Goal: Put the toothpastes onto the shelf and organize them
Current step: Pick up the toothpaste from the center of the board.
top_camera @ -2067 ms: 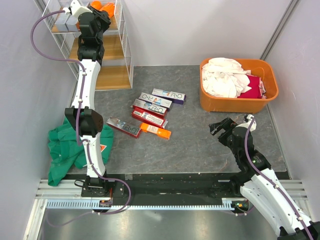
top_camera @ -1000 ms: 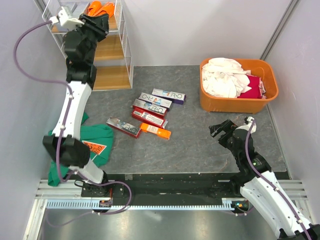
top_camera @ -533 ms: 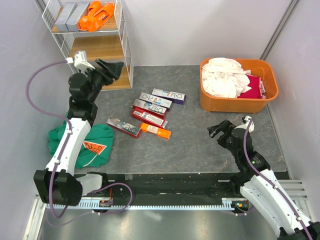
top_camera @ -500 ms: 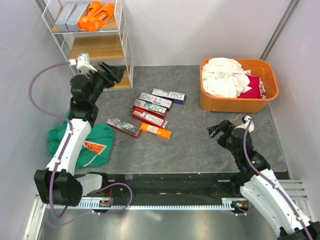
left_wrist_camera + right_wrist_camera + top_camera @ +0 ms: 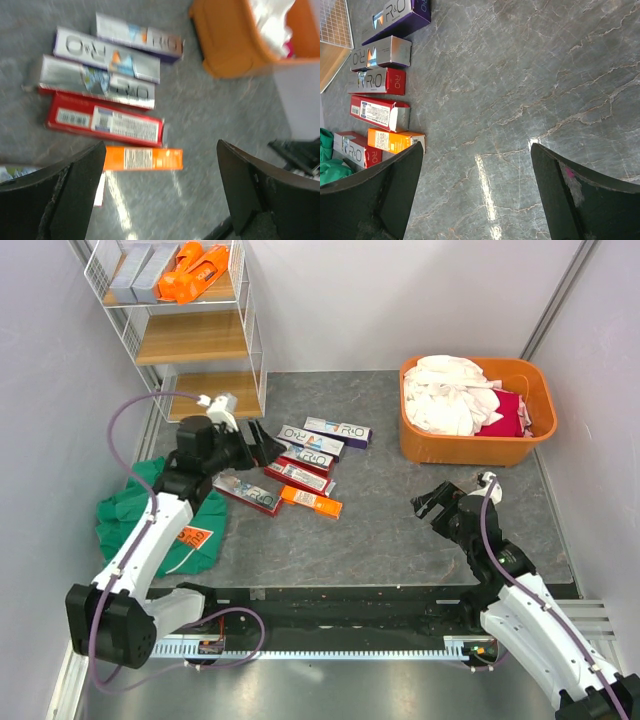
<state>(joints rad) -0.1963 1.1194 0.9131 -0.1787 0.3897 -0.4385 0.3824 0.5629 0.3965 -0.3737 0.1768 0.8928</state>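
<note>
Top external: shelf (image 5: 196, 338) is holding some toothpastes (image 5: 150, 270), six are lying on bench (image 5: 400, 430), left tool (image 5: 258, 443) and right tool (image 5: 428, 502) hanging released, empty.

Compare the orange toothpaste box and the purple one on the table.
The orange box shows a small-print label; the purple box shows big brand lettering. The orange box lies nearer the arms, the purple box nearer the tub. Both lie flat on the table, untouched.
</note>
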